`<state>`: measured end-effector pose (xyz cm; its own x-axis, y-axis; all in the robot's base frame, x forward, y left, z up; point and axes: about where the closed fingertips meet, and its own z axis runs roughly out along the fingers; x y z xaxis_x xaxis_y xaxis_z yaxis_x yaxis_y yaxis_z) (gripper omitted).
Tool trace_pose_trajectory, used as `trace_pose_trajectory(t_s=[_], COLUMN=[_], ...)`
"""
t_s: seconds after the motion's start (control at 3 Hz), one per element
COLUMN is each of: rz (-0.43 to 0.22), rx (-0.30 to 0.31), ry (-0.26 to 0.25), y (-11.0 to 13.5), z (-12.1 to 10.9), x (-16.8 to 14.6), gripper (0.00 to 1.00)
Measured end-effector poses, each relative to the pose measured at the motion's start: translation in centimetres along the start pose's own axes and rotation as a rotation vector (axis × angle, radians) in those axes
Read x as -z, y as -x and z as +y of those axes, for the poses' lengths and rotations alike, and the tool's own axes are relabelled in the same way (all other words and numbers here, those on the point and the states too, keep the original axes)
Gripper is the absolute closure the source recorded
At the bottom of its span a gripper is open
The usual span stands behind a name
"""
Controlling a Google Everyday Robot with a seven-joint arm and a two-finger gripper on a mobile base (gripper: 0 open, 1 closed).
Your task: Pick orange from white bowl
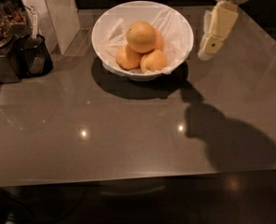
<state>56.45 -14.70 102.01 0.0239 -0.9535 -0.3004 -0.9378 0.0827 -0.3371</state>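
Observation:
The white bowl point(180, 27) with a crinkled plastic liner stands at the back middle of the grey table. The orange point(141, 36), the largest and palest fruit, rests on top of three smaller deeper-orange fruits point(153, 60) inside it. My gripper point(216, 31) hangs at the upper right, just beside the bowl's right rim and above the table, pointing down. It holds nothing and does not touch the bowl or the fruit.
A dark container point(34, 55) and a box of dark items point(3, 36) stand at the left edge. A pale upright panel point(54, 8) stands behind them. My arm's shadow point(231, 139) falls on the table's right front. The table's front edge point(138, 176) runs across below.

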Motion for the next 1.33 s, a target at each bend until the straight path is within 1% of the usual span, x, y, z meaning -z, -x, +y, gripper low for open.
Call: trace_pose_trajectory(t_s=[0.33, 0.67, 1.0, 1.33], rz=[-0.043, -0.053, -0.061, -0.061], rx=[0.046, 0.082, 0.084, 0.084], ry=[0.031, 0.066, 0.054, 0.054], y=[2.5, 4.7, 5.1, 5.1], z=[-2.6, -3.9, -4.2, -4.2], x=[-2.6, -5.5, -5.8, -5.8], gripper=[0.00, 0.00, 0.00, 0.00])
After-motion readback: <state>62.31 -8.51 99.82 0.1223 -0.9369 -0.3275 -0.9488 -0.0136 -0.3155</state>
